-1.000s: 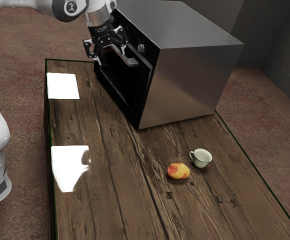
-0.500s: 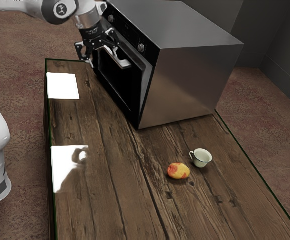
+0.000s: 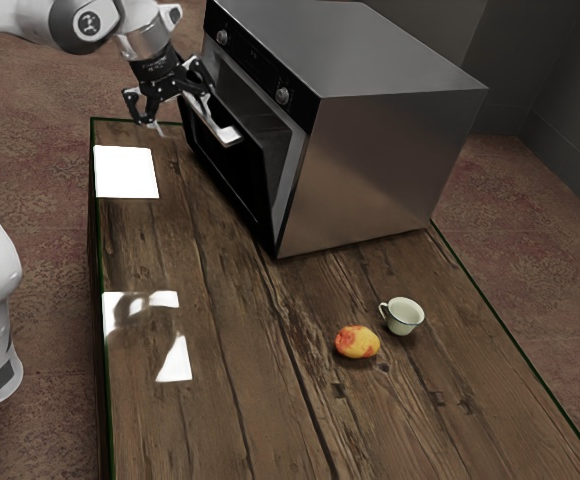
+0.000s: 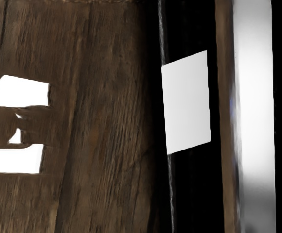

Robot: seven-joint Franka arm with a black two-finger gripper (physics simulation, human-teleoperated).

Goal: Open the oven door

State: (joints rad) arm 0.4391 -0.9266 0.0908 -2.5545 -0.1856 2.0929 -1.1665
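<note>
My hand (image 3: 181,109) is spread wide at the front of the oven, its two black fingers standing well apart and not closed together on anything. The pale metal bar handle (image 3: 227,134) of the oven door runs out from beside the finger nearer the oven, toward the exterior view's right. That finger overlaps the end of the bar there; I cannot tell how firmly the two touch. The other finger stands out on the room side of the bar, over the edge of the worktop, with its tip apart from the handle. In my wrist view the handle is a broad bright strip, with the dark door and the brown wood near it.

The black oven door (image 3: 232,178) is partly open: it leans outward from its lower edge, and a gap shows between its upper edge and the grey metal box oven (image 3: 380,175). Two round silver knobs sit on the black panel above the gap.

The oven stands on the dark brown wooden worktop (image 3: 240,380). Well apart from my hand, in front of the oven's plain side, lie a yellow and red rounded fruit (image 3: 357,343) and, just beside it, a small pale cup (image 3: 404,318) with a handle.
</note>
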